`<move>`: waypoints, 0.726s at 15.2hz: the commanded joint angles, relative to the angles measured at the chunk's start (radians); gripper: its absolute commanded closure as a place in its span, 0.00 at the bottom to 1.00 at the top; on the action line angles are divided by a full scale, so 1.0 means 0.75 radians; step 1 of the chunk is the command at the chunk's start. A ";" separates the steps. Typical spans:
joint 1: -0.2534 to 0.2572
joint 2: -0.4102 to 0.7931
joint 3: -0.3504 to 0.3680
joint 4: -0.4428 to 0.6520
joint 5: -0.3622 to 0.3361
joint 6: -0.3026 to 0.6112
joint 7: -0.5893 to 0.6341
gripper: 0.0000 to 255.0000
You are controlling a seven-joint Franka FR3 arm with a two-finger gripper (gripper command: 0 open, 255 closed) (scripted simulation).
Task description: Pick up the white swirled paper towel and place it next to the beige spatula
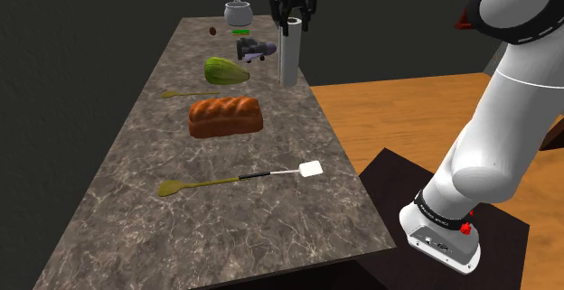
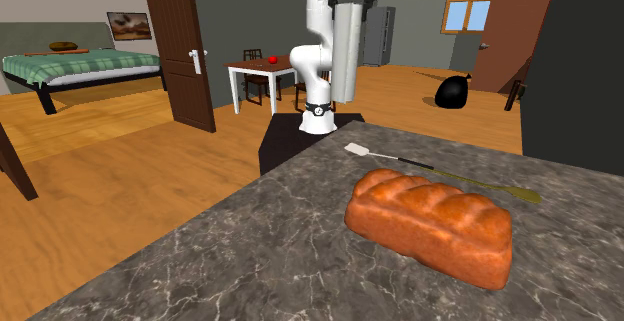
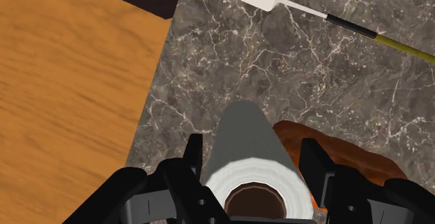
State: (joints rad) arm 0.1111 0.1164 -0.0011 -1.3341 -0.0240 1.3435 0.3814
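Currently the gripper (image 1: 292,23) is clasping the upright paper towel roll (image 1: 289,58); the spatula (image 1: 271,173) is lying well apart, toward the stand (image 1: 390,178).

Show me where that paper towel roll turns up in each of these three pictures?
Shoulder view: the paper towel roll is at upper middle, hanging upright from the gripper.
Second exterior view: the roll is at top middle, hanging from the gripper.
Wrist view: the roll is clasped between the gripper's two fingers.
Shared landmark: the bread loaf.
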 commanded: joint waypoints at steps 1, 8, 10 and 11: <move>0.037 -0.035 0.029 -0.076 0.004 0.040 0.069 1.00; 0.148 -0.094 0.125 -0.246 0.024 0.148 0.280 1.00; 0.179 -0.097 0.154 -0.277 0.030 0.176 0.340 1.00; 0.195 -0.096 0.168 -0.289 0.032 0.189 0.370 1.00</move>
State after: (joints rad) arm 0.2434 0.0415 0.1124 -1.5472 -0.0019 1.4786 0.6314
